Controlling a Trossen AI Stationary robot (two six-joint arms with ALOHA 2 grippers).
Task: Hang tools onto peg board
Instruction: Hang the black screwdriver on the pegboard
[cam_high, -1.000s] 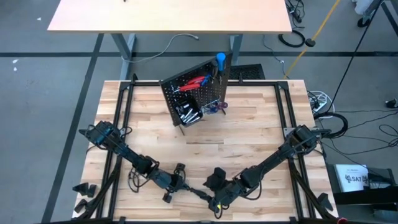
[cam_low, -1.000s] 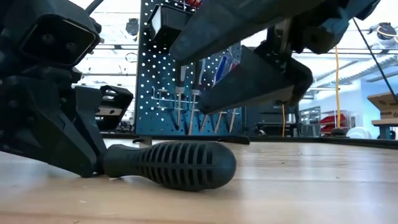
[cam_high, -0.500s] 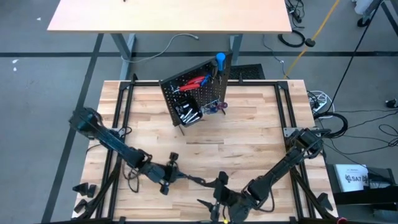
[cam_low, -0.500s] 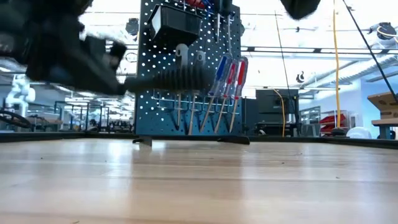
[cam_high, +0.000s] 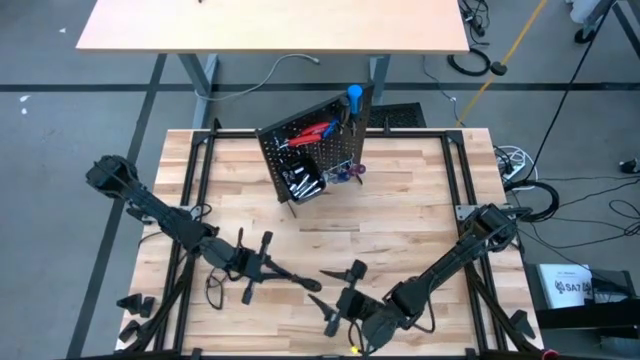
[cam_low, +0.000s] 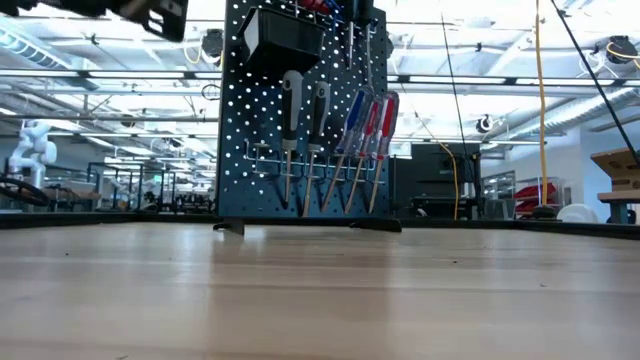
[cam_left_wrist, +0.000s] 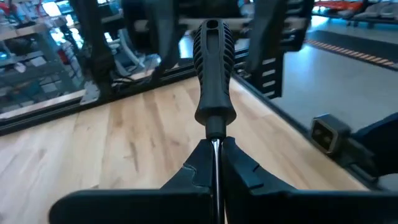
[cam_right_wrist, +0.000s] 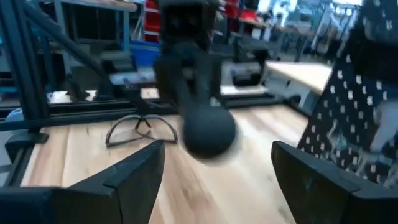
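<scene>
The black-handled screwdriver (cam_left_wrist: 213, 78) has been lifted off the worktop (cam_high: 400, 225) since 1 second ago; its shaft is clamped in the left pincer (cam_left_wrist: 215, 163). The right pincer (cam_high: 342, 298), just beside it, is held apart and empty. Handing the screwdriver over to the right pincer appears next.

Even overhead light keeps the bench (cam_high: 400, 210) bright, with only soft, faint shadows beneath the arms. In the low view, white ceiling lights glare behind the peg board (cam_low: 300, 110), leaving it backlit. The right wrist view is smeared with blur, the black screwdriver handle (cam_right_wrist: 202, 121) out of focus; the left wrist view is sharper.
</scene>
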